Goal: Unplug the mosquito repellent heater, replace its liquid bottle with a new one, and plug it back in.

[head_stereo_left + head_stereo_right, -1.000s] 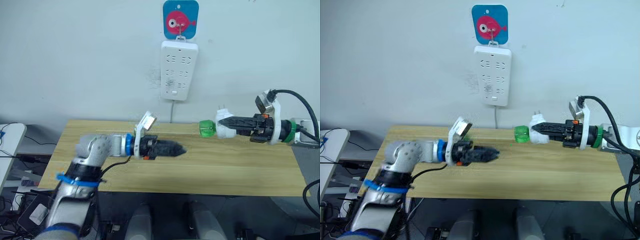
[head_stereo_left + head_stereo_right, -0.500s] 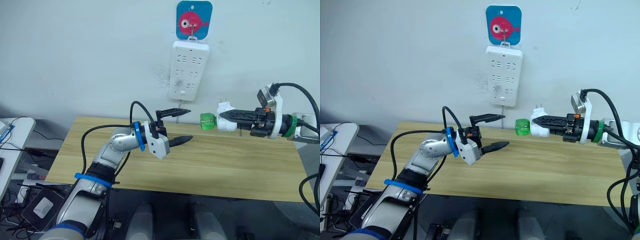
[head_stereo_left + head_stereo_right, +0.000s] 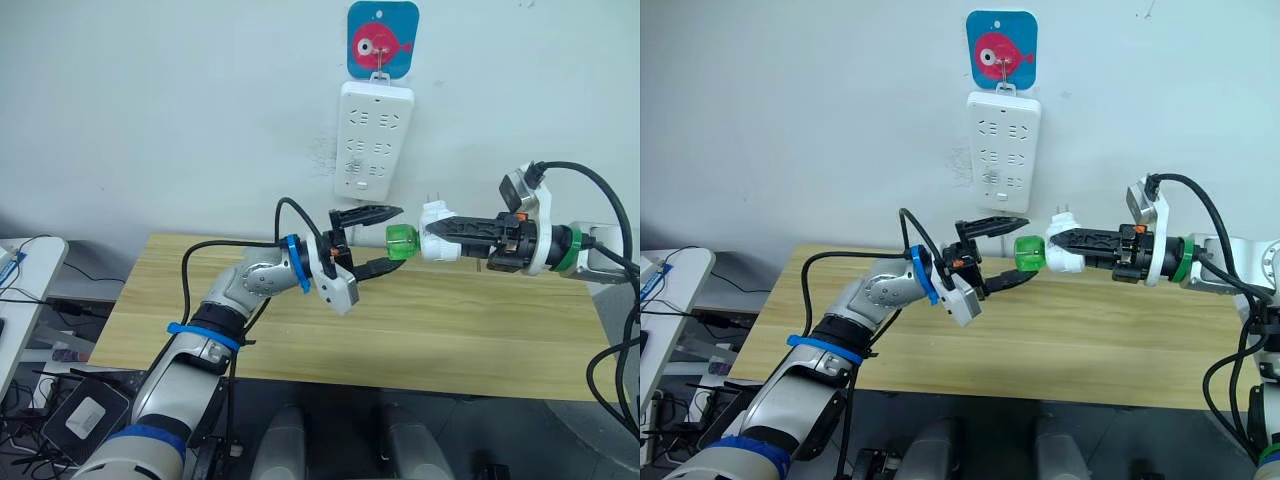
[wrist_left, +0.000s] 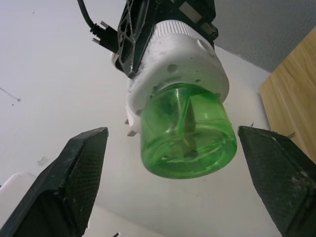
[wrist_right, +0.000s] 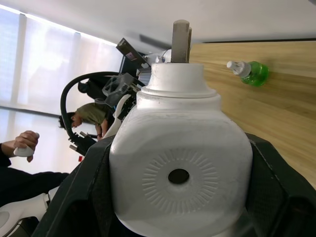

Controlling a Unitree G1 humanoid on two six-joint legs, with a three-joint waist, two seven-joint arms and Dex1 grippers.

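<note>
holding heater (image 3: 436,217) — green bottle (image 3: 400,241) attached

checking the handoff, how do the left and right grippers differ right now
The right gripper is shut on the mosquito repellent heater; the left gripper is open and holds nothing. The heater's green bottle sits between the left gripper's fingers, untouched. Both grippers have black fingers and hang above the wooden table.

Layout above the table (image 3: 470,340): the right gripper (image 3: 432,229) holds the mosquito repellent heater (image 3: 436,218) level, its bottle (image 3: 401,241) pointing toward the robot's left. The left gripper (image 3: 384,241) has one finger above and one below the bottle, apparently not touching it. The power strip (image 3: 373,140) hangs on the wall behind, below a hook plaque (image 3: 382,39). A spare bottle (image 5: 249,72) lies on the table.
</note>
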